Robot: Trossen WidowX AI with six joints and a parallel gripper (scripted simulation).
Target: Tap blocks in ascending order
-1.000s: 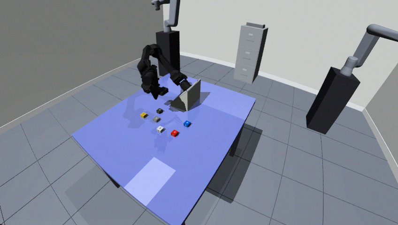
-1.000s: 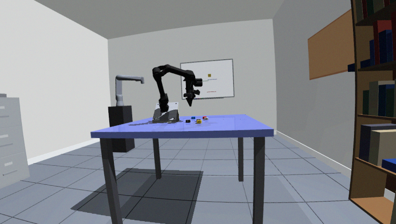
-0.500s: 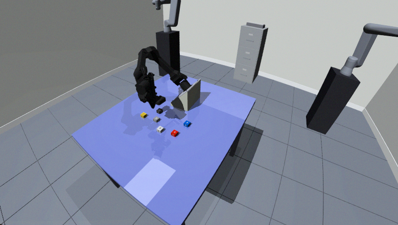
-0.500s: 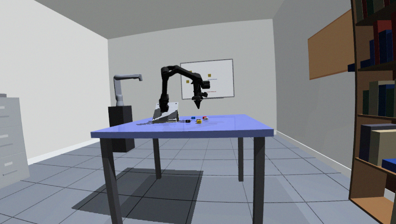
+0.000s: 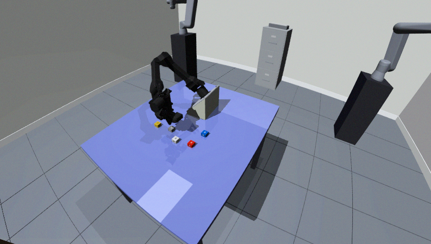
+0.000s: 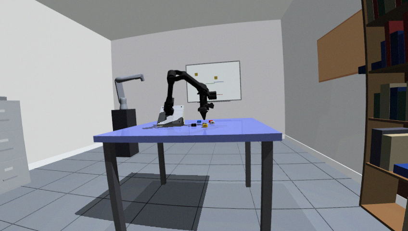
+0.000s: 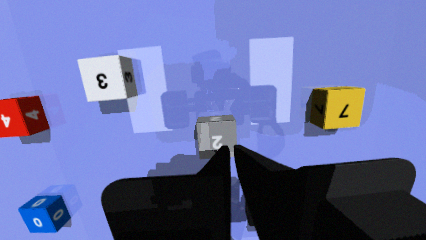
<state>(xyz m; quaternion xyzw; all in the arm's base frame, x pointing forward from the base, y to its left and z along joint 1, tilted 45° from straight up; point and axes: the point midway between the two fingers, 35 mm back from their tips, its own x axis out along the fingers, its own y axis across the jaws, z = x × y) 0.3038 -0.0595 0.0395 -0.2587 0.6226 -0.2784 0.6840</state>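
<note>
My gripper (image 5: 170,123) (image 6: 204,118) (image 7: 230,151) is shut, with nothing between the tips. It points down just above the grey block (image 5: 171,128) (image 7: 216,131), which shows a 2; contact cannot be told. The white block (image 5: 175,139) (image 7: 102,80) shows 3, the red block (image 5: 191,144) (image 7: 16,117) shows 4, the blue block (image 5: 204,133) (image 6: 199,121) (image 7: 42,216) shows 0, and the yellow block (image 5: 157,124) (image 6: 205,125) (image 7: 346,109) shows 7. A black block (image 6: 193,124) shows only in the exterior view, its digit unreadable; the arm hides it in the top view.
The blocks stand on the blue table (image 5: 129,163) (image 6: 160,139). A slanted pale panel (image 5: 211,104) (image 6: 179,109) stands near the arm's base, behind the blocks in the top view. A filing cabinet (image 5: 272,57) and grey arms on black pedestals stand off the table.
</note>
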